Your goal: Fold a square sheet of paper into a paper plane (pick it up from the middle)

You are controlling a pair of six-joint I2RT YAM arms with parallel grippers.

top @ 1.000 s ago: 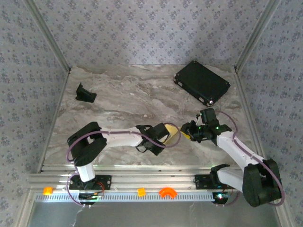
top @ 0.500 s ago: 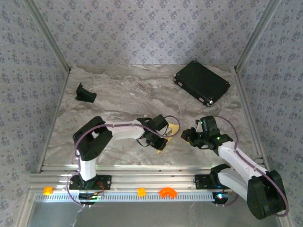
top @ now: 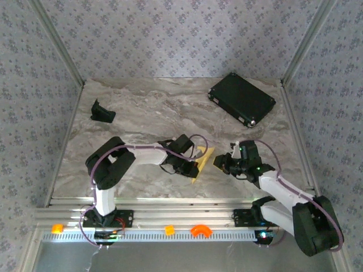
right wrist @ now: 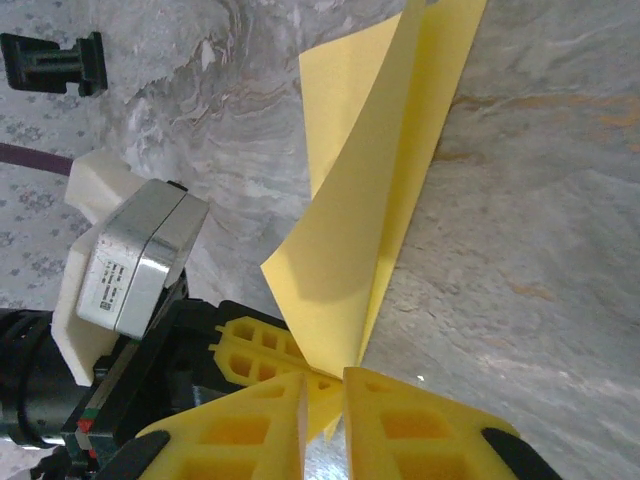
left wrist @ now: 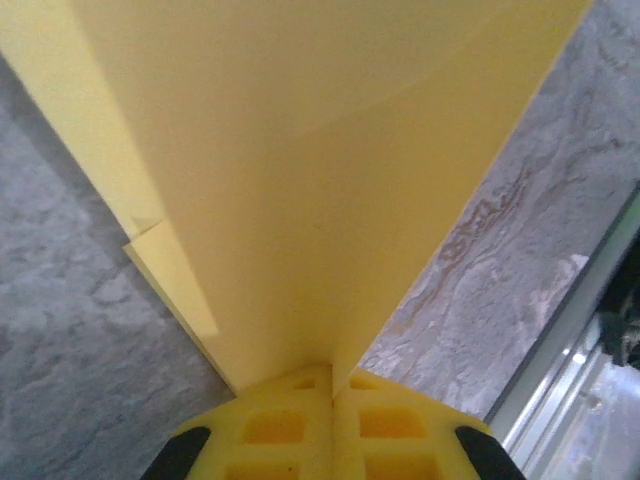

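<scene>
The square sheet of paper (top: 203,160), pale yellow and folded into a narrow wedge, stands on edge on the marble table between the two arms. My left gripper (top: 190,163) is shut on its lower fold; in the left wrist view the paper (left wrist: 300,150) rises straight out of the closed left gripper (left wrist: 333,372). My right gripper (top: 221,163) is at the paper's right side. In the right wrist view the paper (right wrist: 370,200) has its bottom corner beyond the tips of the right gripper (right wrist: 323,388), whose fingers stand slightly apart. The left gripper's fingers (right wrist: 255,345) show just behind.
A black rectangular case (top: 242,99) lies at the back right and a small black holder (top: 102,112) at the back left. Small orange pieces (top: 199,230) sit on the aluminium rail (top: 170,215) along the near edge.
My right gripper has moved left towards the paper and narrowed its jaws. The left gripper has shifted slightly and turned the paper more upright.
</scene>
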